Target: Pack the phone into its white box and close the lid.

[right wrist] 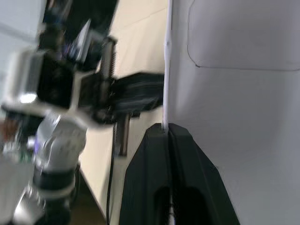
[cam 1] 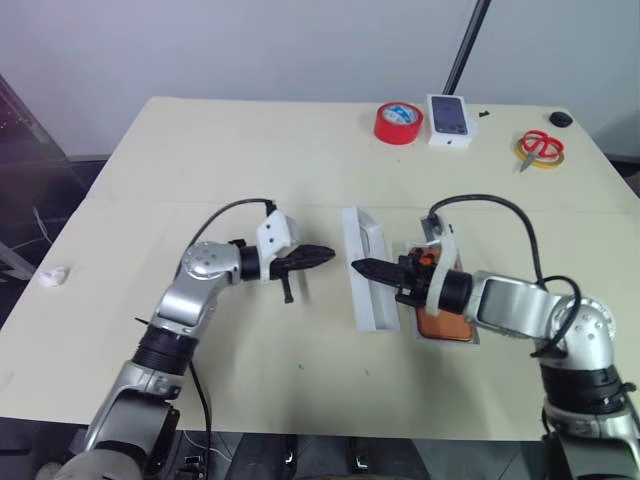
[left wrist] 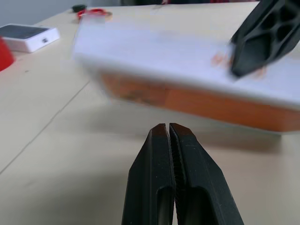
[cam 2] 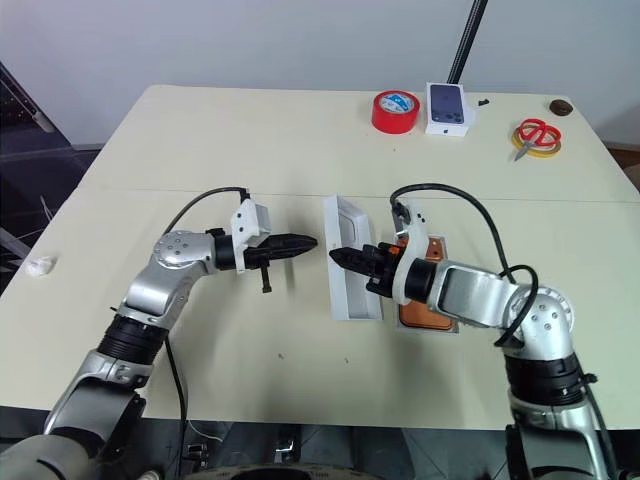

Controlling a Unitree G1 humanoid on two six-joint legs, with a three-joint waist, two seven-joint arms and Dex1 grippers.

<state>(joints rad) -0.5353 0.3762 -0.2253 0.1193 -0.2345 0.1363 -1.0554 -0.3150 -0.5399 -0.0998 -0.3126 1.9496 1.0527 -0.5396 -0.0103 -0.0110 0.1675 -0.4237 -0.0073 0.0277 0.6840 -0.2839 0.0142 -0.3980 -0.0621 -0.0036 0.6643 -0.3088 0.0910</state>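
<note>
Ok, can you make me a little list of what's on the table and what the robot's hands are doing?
phone: orange, lying in the white box, under the right arm
lid: held tilted in the air beside the box
right gripper: looks pinched on the lid's wall
left gripper: shut, holding nothing, pointing at the lid
far edge: red tape roll, small phone box, red scissors

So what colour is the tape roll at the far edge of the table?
Red, with a pale blue-and-white core: the tape roll shows best in the right eye view.
</note>
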